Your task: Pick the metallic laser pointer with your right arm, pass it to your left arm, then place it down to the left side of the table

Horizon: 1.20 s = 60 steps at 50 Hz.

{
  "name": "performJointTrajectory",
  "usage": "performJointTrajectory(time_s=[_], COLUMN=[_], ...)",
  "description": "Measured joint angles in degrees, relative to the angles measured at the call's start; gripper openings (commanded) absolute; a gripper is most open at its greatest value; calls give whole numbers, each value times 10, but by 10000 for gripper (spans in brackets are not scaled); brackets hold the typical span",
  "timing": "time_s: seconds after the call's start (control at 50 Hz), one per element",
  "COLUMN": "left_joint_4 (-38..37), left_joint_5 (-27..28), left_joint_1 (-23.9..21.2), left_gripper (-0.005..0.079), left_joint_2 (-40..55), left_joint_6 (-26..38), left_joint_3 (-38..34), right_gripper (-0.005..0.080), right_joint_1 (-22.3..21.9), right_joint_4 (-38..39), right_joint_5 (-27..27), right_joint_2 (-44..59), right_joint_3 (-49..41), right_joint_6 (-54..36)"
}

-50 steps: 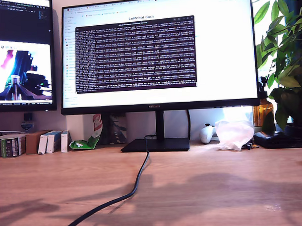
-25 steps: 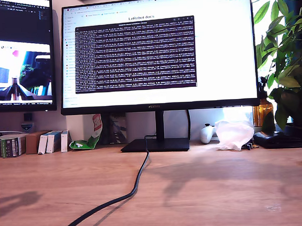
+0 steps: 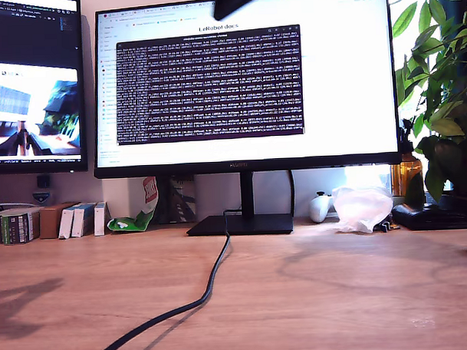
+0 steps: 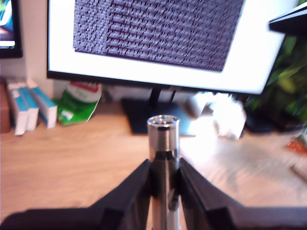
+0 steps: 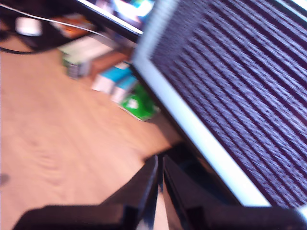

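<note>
Pointer (image 4: 163, 143) is pinched upright by my first gripper (image 4: 163, 179), exposed for handover; my second gripper (image 5: 159, 179) is nearly pressed together, empty

Background stuff: a big monitor (image 3: 245, 78) fills the upper middle of the exterior view, with a dark terminal window (image 3: 209, 84) shown on a white page. A second screen (image 3: 32, 78) is cut off at the upper left. A black cable (image 3: 203, 295) is trailed from the monitor stand (image 3: 243, 221) down toward the lower left. Small boxes (image 3: 47, 221) are lined up at the left edge, a green packet (image 3: 135, 217) just beside them. A white mouse (image 3: 320, 206), a crumpled clear bag (image 3: 363, 207) and a leafy plant (image 3: 441, 83) are seen at the right.
</note>
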Motion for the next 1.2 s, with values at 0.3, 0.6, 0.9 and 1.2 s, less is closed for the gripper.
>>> performJointTrajectory(time_s=[0.3,0.6,0.9,1.2], left_joint_4=[-216,-363,-400,-393], left_joint_5=[-4,-38,-67,-105], left_joint_1=[1,10,16,16], left_gripper=[-20,-20,-20,-20], left_joint_2=[212,412,574,608], left_joint_6=[75,148,173,177], left_joint_3=[158,323,349,350], right_gripper=[-13,-13,-13,-13], right_joint_1=[-15,-12,-12,-12], right_joint_4=[-1,4,5,3], right_joint_5=[-51,-84,-104,-119], right_joint_2=[0,0,0,0], right_joint_3=[0,0,0,0], right_joint_6=[-2,-2,-2,-2])
